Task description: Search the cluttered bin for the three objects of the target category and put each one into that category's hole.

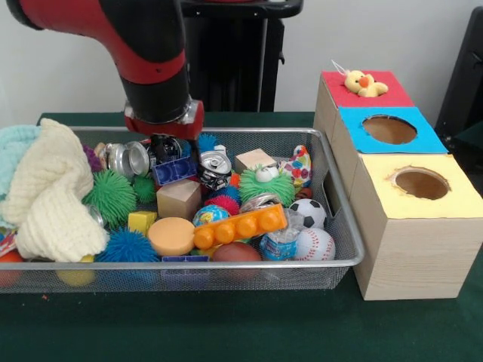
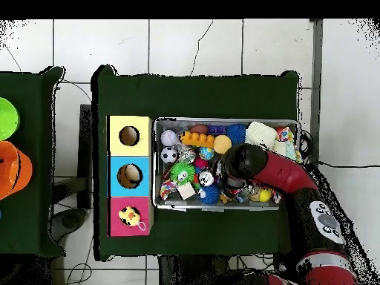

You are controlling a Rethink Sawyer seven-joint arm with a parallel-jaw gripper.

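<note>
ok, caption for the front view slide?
Sawyer arm lowered into cluttered wire bin beside three-hole sorting box.

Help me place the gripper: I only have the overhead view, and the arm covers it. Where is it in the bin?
Observer: The front view shows the gripper down at clutter level near the bin's wall on the robot's side, just above a blue object.
Operator: What lies beside it?
Observer: A silver can on one side and a crushed can on the other.
Operator: Is anything tall close by?
Observer: A cream knitted cloth is piled higher than the rim at one end of the bin.
</note>
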